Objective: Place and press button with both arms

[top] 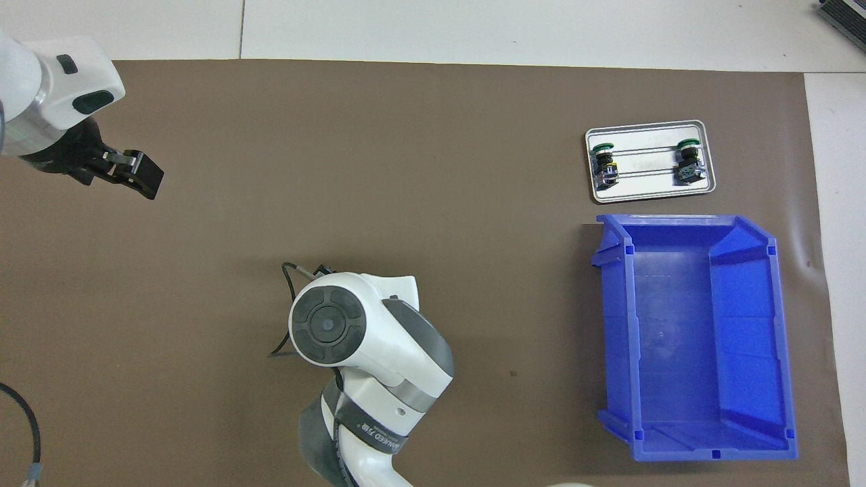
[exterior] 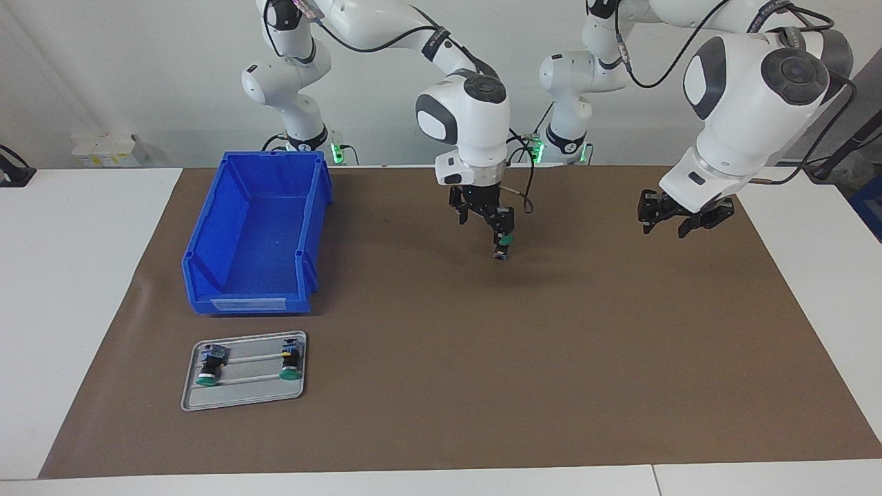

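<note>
Centrally, the right gripper [exterior: 497, 231] hangs over the brown mat [exterior: 448, 358], open above the button [exterior: 504, 245], green cap upward. Well aside toward the left arm's end, the left gripper [exterior: 679, 215] hovers with fingers spread, holding nothing.

Grey band on right arm [top: 379, 433], overhead view: pale print, only partly legible, roughly "UNWEED 7/18"; reading uncertain. Black cuff on same arm, facing view: pale lettering, too small to read. Pale label strip on front lip of blue bin [exterior: 249, 303]: no readable text. Nothing else legible.
</note>
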Robot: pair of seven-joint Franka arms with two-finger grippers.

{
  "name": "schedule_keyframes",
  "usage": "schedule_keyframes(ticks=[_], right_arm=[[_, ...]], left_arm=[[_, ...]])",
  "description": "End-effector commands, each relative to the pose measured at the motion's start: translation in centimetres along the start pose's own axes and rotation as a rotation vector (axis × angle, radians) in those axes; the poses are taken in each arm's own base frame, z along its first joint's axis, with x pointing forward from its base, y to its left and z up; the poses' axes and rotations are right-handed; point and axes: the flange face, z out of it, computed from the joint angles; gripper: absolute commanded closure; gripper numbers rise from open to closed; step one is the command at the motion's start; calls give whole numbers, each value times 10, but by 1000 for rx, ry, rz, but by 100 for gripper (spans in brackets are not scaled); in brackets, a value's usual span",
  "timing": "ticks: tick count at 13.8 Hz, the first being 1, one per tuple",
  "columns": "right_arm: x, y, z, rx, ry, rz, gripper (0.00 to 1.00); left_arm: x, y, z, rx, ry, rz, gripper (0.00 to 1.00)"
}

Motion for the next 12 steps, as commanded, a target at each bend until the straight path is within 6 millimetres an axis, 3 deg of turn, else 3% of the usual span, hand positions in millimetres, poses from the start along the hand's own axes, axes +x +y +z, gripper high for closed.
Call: schedule_keyframes(ticks=[1, 5, 8, 9, 10, 11, 12], right_arm=[[-10, -2, 11, -11, 32, -21, 0], [-14, 2, 28, 10, 29, -51, 3], [-16, 2, 30, 7, 31, -79, 24], [-15, 2, 29, 7, 31, -85, 35], [-17, 3, 31, 2, 31, -87, 64], [-17, 3, 31, 2, 31, -87, 100], [-17, 3, 29, 1, 30, -87, 100]], left_arm=[[-12, 2, 3, 26, -23, -15, 0], [-24, 3, 20, 27, 30, -43, 0], [-27, 7, 17, -6, 56, -47, 0], [-26, 7, 12, -37, 72, -47, 0], [-27, -5, 11, -84, 85, -71, 0], [-27, -11, 10, -124, 102, -87, 0], [-28, -15, 10, -130, 102, -94, 0]])
